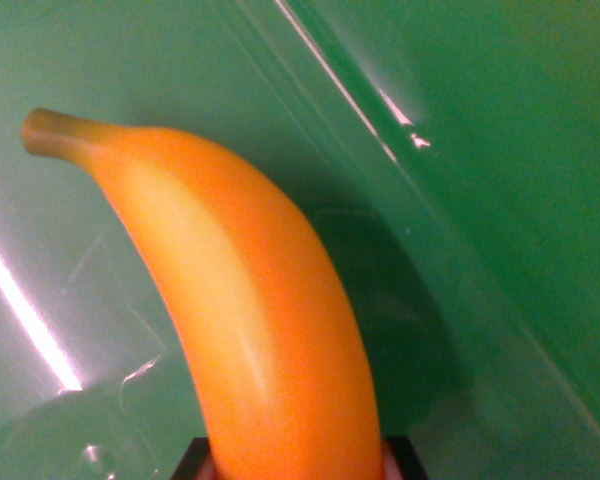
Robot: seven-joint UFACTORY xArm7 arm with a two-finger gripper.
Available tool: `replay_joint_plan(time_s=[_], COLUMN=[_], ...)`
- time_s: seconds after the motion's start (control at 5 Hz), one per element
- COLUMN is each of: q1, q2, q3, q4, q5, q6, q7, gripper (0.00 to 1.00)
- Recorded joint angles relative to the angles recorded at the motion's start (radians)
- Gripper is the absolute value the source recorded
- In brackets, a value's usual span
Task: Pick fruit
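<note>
A yellow-orange banana fills the middle of the wrist view, its stem end pointing to the upper left. Its lower end sits between the two dark fingertips of my gripper at the bottom edge, which is shut on the fruit. Only the tips of the fingers show; the rest of the gripper is out of frame. Behind the banana lies a glossy green surface, and the banana's shadow falls on it to the right.
The green background looks like a shiny plastic bin or tray, with a raised edge or crease running diagonally from the top centre to the lower right. Bright light streaks reflect off it at the left and top.
</note>
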Motion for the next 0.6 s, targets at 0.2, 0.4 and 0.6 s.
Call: replay_joint_plan(time_s=[0.2, 0.4, 0.6], q1=[0.0000, -0.0001, -0.0001], q2=[0.000, -0.012, -0.012], q3=[0.000, 0.000, 0.000], q4=[0.000, 0.015, 0.015], q5=[0.0000, 0.0003, 0.0003], q6=[0.000, 0.027, 0.027], q7=[0.000, -0.001, -0.001], gripper=[1.00, 1.00, 1.00])
